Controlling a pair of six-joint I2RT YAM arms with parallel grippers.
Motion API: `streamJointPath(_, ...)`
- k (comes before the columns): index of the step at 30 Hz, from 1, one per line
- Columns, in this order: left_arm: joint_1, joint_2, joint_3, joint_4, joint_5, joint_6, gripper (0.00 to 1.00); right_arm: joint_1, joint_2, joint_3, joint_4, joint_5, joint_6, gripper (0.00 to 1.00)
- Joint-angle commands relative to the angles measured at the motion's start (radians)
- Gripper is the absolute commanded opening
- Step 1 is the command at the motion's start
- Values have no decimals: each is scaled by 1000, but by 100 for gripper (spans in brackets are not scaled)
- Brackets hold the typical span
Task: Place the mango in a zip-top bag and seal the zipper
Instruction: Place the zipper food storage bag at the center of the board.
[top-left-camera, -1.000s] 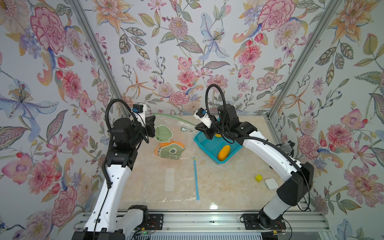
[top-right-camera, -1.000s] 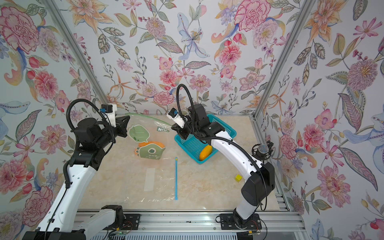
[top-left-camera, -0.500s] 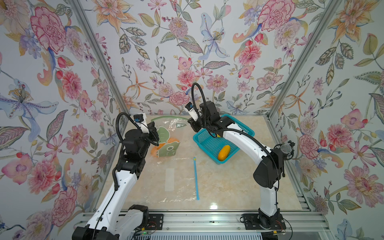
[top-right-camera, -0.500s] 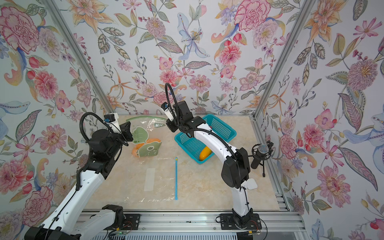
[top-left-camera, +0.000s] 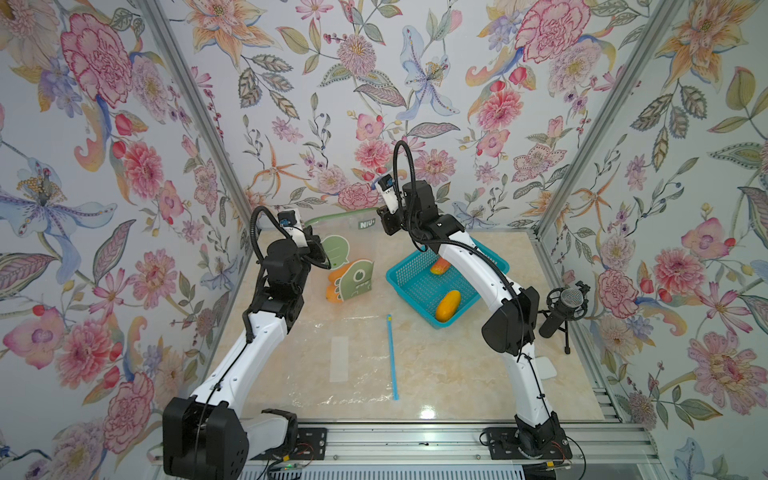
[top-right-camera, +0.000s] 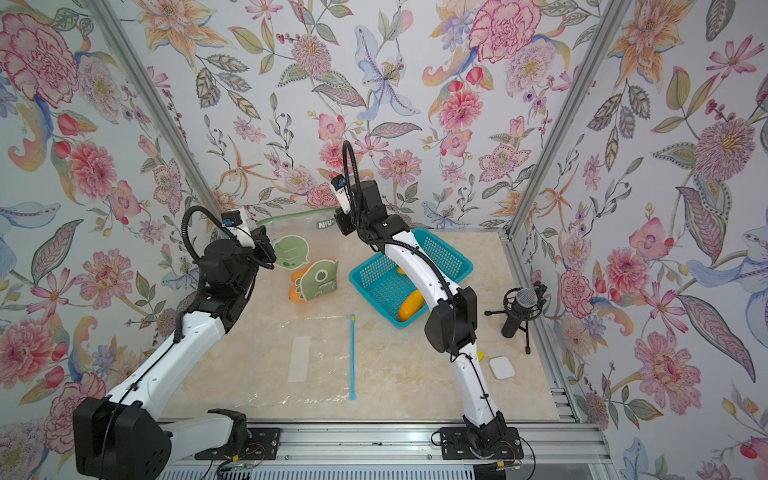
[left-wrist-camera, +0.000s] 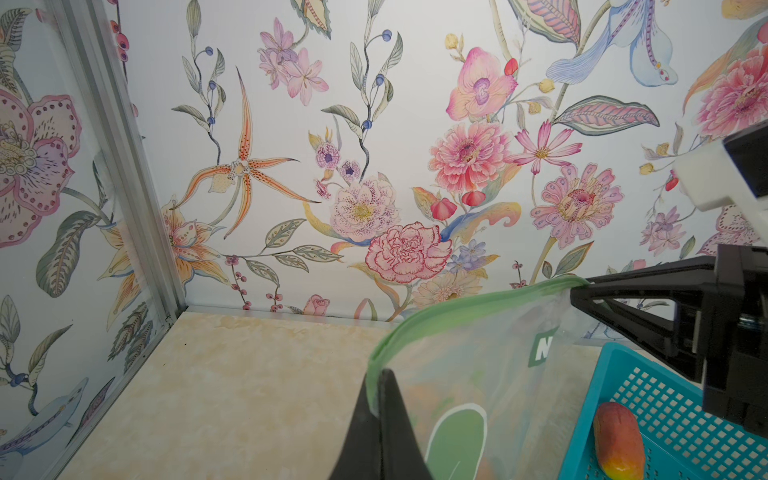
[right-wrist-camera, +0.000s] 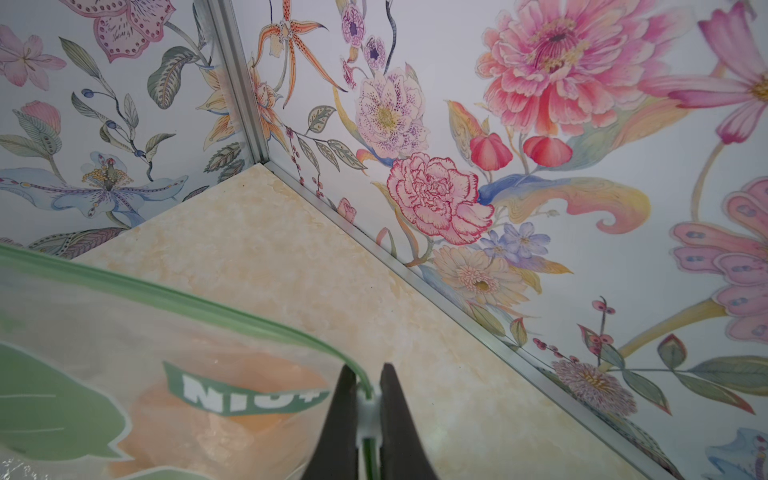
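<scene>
**Front of the tabletop (top-left-camera: 457, 374).** A flat clear bag (top-left-camera: 361, 374) lies here. Its blue zipper strip (top-left-camera: 392, 357) runs front to back and a white label (top-left-camera: 339, 359) is on its film. A small white pad (top-right-camera: 501, 368) lies to the right, well apart from it.

**Middle ground, right.** A microphone (top-left-camera: 561, 307) stands on a small stand beside a teal basket (top-left-camera: 405, 266). The basket holds a yellow mango (top-left-camera: 448, 305) and a red-orange mango (top-left-camera: 439, 266). The right arm (top-left-camera: 469, 266) reaches over the basket and partly hides the red-orange fruit in both top views.

**Middle ground, left of the basket.** The zip-top bag (top-left-camera: 353, 249), printed with green figures, hangs upright just beside the basket. The mango (top-left-camera: 334, 293) sits low inside it and shows orange through the film in the right wrist view (right-wrist-camera: 249, 415). Whether the bag's bottom rests on the tabletop cannot be told.

**Rear.** The green zipper (left-wrist-camera: 478, 305) spans the bag's top as one curved band between the two arms.
- The left end effector (left-wrist-camera: 379, 380) has its fingers pressed together, clamped on one end of the band.
- The right end effector (right-wrist-camera: 368, 382) has its fingers nearly together, pinching the opposite end, with film caught between them.

Neither end effector touches the basket. The flowered back wall (left-wrist-camera: 374, 145) stands close behind.
</scene>
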Motion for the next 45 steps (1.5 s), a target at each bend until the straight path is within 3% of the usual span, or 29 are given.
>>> streamJointPath(1,4,33,23,93,-77,2,0,-34,73,86,10,79,26,0)
streamJointPath(8,2,67,6,145,-37,-122,0,-74,157,258,41,158,23,0)
streamJointPath(13,-5,31,-79,204,-43,-244,0,-91,152,263,114,167,2,0)
streamJointPath(19,-8,38,-180,245,-98,-303,0,-76,185,223,142,141,-44,6)
streamJointPath(22,-9,58,-209,249,-135,-315,0,-64,178,157,141,154,-50,26)
streamJointPath(24,-8,69,-211,239,-159,-315,0,-60,156,106,141,156,-47,48)
streamJointPath(26,-7,73,-202,215,-210,-323,1,-59,128,57,139,143,-44,63)
streamJointPath(29,-5,70,-191,207,-254,-320,6,-57,76,-4,132,119,-41,76)
streamJointPath(32,-5,70,-166,179,-262,-324,6,-49,11,-80,131,110,-35,81)
streamJointPath(35,-5,70,-165,182,-233,-336,24,-40,-59,-162,130,102,-9,86)
streamJointPath(38,-6,70,-167,191,-186,-345,30,-33,-135,-245,130,87,23,88)
streamJointPath(45,-10,23,-172,174,-126,-332,54,13,-349,-492,129,168,110,88)
